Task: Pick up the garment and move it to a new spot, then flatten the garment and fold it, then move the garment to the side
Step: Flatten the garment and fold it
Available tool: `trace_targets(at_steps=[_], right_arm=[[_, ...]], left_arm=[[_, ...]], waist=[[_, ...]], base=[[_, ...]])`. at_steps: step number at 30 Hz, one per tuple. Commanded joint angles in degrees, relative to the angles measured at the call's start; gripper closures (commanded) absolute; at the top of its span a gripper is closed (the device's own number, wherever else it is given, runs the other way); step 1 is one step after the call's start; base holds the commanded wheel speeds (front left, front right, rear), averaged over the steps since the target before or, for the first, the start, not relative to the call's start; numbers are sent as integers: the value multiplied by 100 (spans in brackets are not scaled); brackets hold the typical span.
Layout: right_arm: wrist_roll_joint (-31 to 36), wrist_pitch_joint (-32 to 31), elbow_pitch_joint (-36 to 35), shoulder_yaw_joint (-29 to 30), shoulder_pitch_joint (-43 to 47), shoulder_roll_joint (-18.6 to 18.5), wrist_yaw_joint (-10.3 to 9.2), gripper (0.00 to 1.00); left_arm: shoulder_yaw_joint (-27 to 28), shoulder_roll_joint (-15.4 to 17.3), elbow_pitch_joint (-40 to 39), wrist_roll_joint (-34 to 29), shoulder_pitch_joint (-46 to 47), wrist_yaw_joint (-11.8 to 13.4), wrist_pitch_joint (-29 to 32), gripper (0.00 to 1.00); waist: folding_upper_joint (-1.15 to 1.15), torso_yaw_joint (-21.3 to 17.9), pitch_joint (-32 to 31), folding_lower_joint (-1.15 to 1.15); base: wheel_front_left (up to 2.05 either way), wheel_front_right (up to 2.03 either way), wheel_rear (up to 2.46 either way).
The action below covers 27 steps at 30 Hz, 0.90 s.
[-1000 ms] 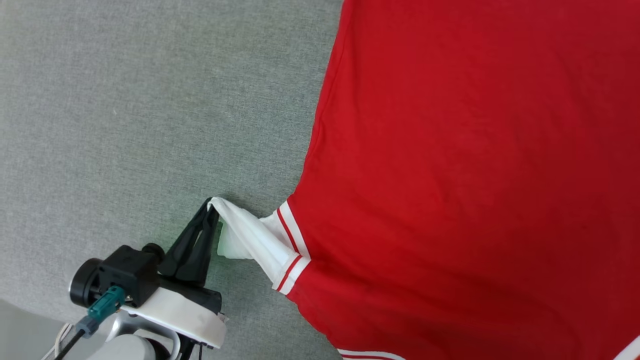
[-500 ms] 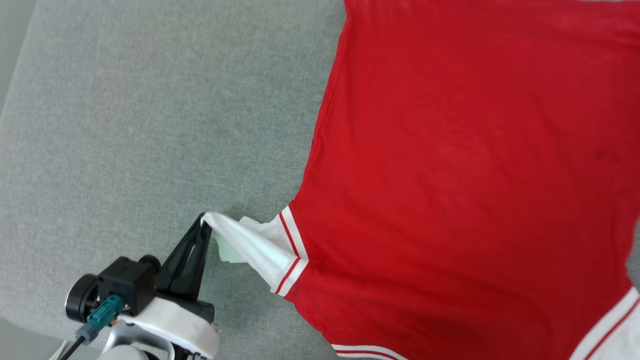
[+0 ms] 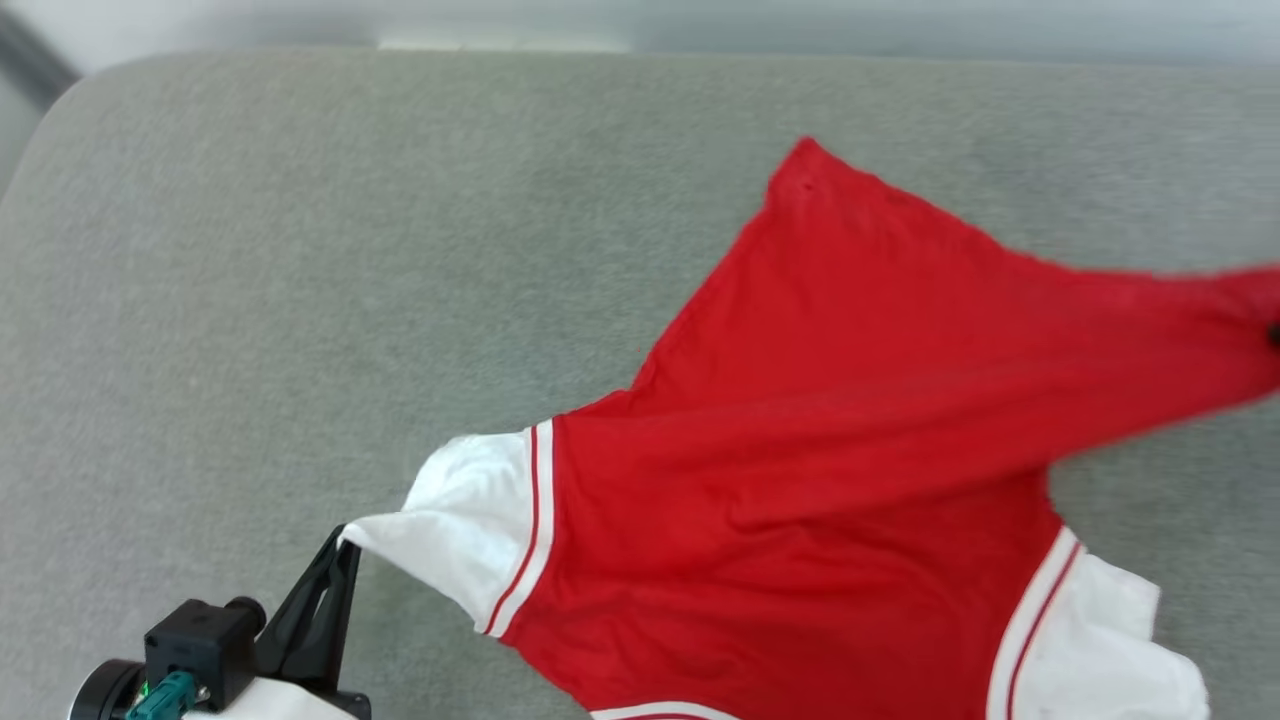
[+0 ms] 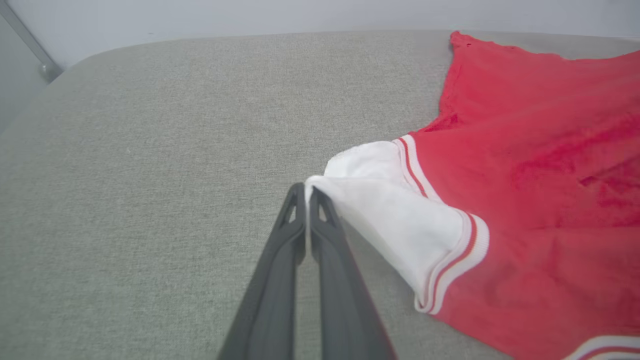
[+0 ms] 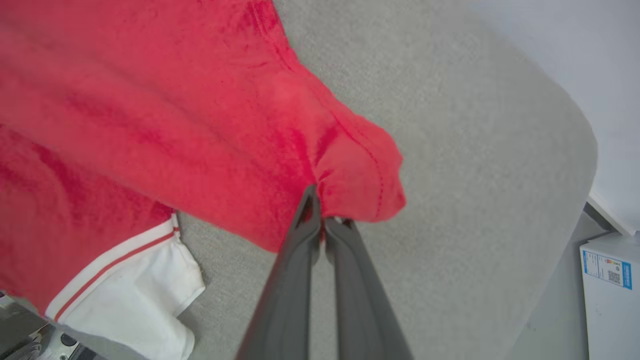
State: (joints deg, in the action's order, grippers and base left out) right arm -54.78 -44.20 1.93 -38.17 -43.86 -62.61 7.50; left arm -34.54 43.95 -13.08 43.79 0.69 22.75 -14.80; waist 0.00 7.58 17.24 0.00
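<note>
Left gripper (image 4: 306, 192) pinched shut on the garment (image 3: 800, 450) at its white sleeve, near the cushion's (image 3: 300, 250) front edge. Right gripper (image 5: 322, 210) clamps a red hem corner. We note a white box (image 5: 607, 280) off the cushion's edge.

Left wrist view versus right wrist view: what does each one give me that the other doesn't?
Left wrist view: the left end effector shut on the tip of one white sleeve, pulled taut above the grey cushion.

Right wrist view: the right end effector shut on a bunched red hem corner, the other white sleeve lying slack on the cushion, and a white box beyond the cushion's edge.

Shared: the garment with its red body, the grey cushion and a pale wall behind.
</note>
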Motion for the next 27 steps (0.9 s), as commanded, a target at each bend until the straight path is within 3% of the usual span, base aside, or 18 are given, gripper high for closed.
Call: trace_targets(at_steps=[1, 9, 14, 18, 19, 20, 27], right_arm=[[-126, 209, -108, 55, 538, -196, -3, 100], [-615, 887, -126, 311, 2484, -492, -3, 100], [-733, 1396, 216, 426, 3743, -103, -2, 100], [-608, 1646, 548, 655, 4448, 425, -3, 100], [-539, 1684, 532, 759, 4442, 419, -3, 66], [-491, 1724, 480, 856, 4422, 402, -3, 0], [-375, 1501, -552, 2152, 3893, -129, -2, 0]], left_arm=[[48, 31, -46, 31, -127, 47, -19, 100], [134, 129, -102, 76, -402, 137, -29, 100], [148, 133, -106, 51, -362, 101, -29, 100], [101, 119, -58, 23, -282, 57, 7, 100], [91, 116, -50, 28, -289, 60, 12, 100], [91, 114, -44, 38, -301, 69, 17, 100], [40, 72, -132, 3, -229, 64, 59, 100]], waist=[[0, -346, -305, 0], [0, -694, -415, 0], [0, -752, -387, 0], [0, -753, -375, 0], [0, -758, -394, 0], [0, -767, -413, 0], [0, -625, -484, 0]], base=[[0, 0, 0], [0, 0, 0], [0, 0, 0], [0, 0, 0], [0, 0, 0], [0, 0, 0], [0, 0, 0]])
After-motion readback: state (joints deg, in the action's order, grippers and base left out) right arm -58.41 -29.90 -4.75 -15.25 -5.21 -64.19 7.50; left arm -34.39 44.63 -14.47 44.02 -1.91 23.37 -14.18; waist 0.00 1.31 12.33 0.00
